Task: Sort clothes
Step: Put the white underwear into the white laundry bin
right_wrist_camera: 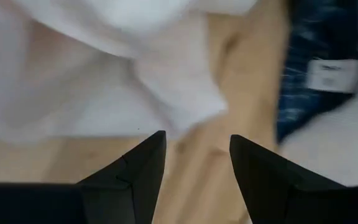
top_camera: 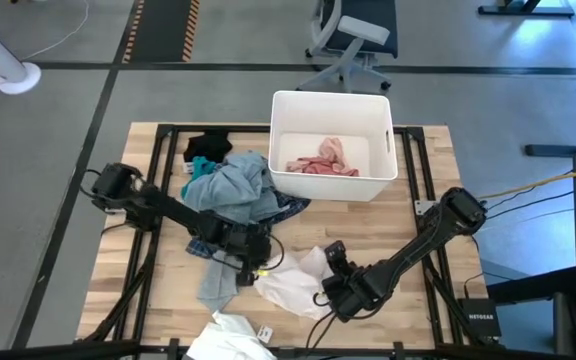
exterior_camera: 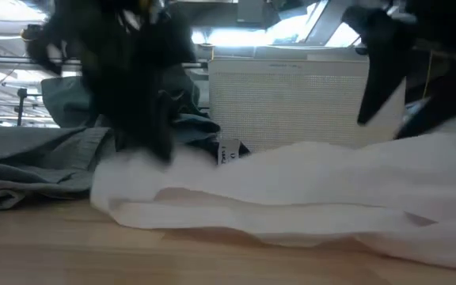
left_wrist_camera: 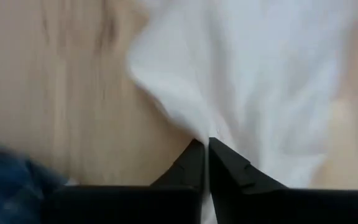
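White garment is lying mid-table as your left gripper is pinching its edge; right gripper is hovering spread. Pink garment is sitting in the bin; the pile is waiting.

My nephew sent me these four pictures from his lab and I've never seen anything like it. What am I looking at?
Two robot arms are sorting clothes on a wooden table. One picture looks down from above, one sits at table level, and two come from cameras on the arms' wrists. A white bin holds a pink garment; a blue-grey garment lies heaped beside it. The left gripper has pinched shut on the white garment. The right gripper hovers open at that garment's other edge, holding nothing.
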